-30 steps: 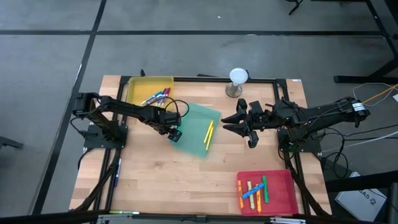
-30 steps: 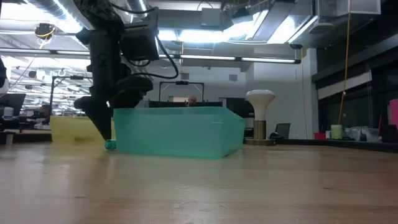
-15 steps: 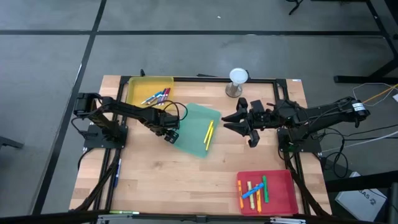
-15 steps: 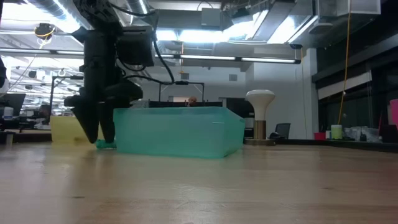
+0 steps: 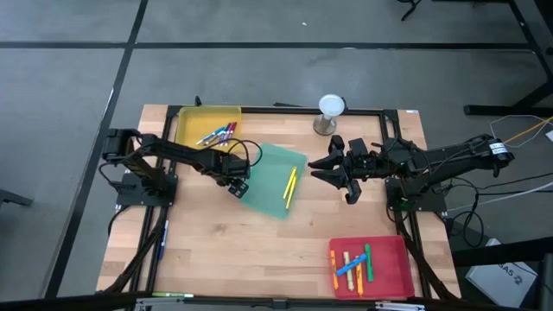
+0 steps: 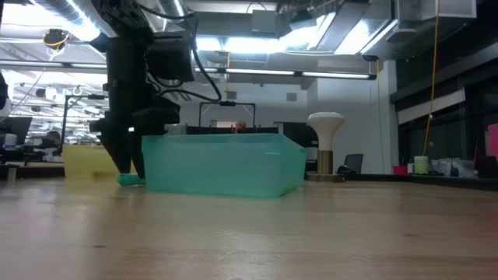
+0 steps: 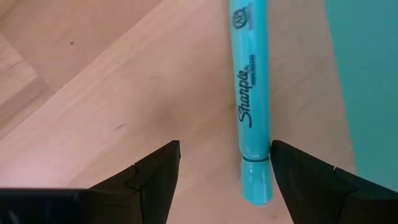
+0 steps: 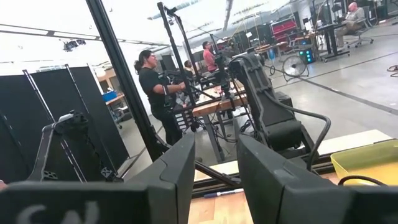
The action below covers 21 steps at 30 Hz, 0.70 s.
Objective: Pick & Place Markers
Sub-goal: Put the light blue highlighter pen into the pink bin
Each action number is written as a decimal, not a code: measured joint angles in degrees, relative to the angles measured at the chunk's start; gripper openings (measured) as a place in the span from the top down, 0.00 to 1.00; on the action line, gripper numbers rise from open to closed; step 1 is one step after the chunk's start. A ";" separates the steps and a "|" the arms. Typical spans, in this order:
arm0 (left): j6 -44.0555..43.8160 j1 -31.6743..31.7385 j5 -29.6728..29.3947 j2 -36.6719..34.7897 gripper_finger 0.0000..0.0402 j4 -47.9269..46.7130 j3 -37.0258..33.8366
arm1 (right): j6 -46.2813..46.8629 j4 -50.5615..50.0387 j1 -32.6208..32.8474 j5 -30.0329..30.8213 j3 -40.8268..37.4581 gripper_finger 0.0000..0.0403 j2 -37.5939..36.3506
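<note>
From above, the left gripper (image 5: 237, 185) is low over the wooden table (image 5: 216, 250), at the left edge of the green tray (image 5: 270, 186), which holds two yellow markers (image 5: 289, 183). More markers lie in the yellow tray (image 5: 207, 126) at the far left and in the red tray (image 5: 393, 268) at the near right. The right gripper (image 5: 321, 167) hangs above the table, right of the green tray, with nothing in it.

At table height, the left gripper (image 6: 124, 165) points down just left of the green tray (image 6: 226, 165), with a teal marker (image 6: 130, 180) on the table at its tips.

The left wrist camera shows the teal marker (image 7: 252, 118) lying flat between the spread fingers (image 7: 158, 171), touching one finger, not gripped.

The right wrist camera shows its fingers (image 8: 180, 168) a little apart, holding nothing, with people in the room beyond.
</note>
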 joint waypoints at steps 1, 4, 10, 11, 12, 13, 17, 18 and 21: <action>0.00 0.10 0.06 0.18 0.39 -0.06 0.00 | 0.01 0.00 0.01 0.01 0.00 0.71 0.00; 0.34 0.10 0.23 0.63 0.39 -0.27 0.00 | -0.01 0.00 0.01 0.01 0.00 0.71 0.00; 0.46 -0.10 0.66 2.37 0.39 -2.32 0.00 | 0.01 -0.02 0.01 0.01 0.00 0.71 0.00; 0.49 -0.29 0.76 2.62 0.39 -2.21 0.03 | -0.01 0.02 0.01 0.01 0.00 0.71 0.00; 0.60 -0.38 0.71 2.72 0.39 -2.22 0.07 | -0.01 0.02 0.00 0.01 0.00 0.71 0.00; 0.92 -0.40 0.72 2.84 0.39 -2.18 0.09 | -0.01 0.06 0.00 0.01 0.00 0.71 0.00; 1.11 -0.51 0.81 3.15 0.39 -2.13 0.17 | -0.02 0.04 0.01 0.01 0.00 0.71 0.00; 1.32 -0.51 0.82 3.16 0.39 -2.12 0.17 | -0.10 0.00 0.00 0.01 0.00 0.71 0.00; 1.52 -0.51 0.89 3.18 0.40 -2.07 0.17 | -0.47 -0.03 0.01 0.01 0.00 0.71 0.00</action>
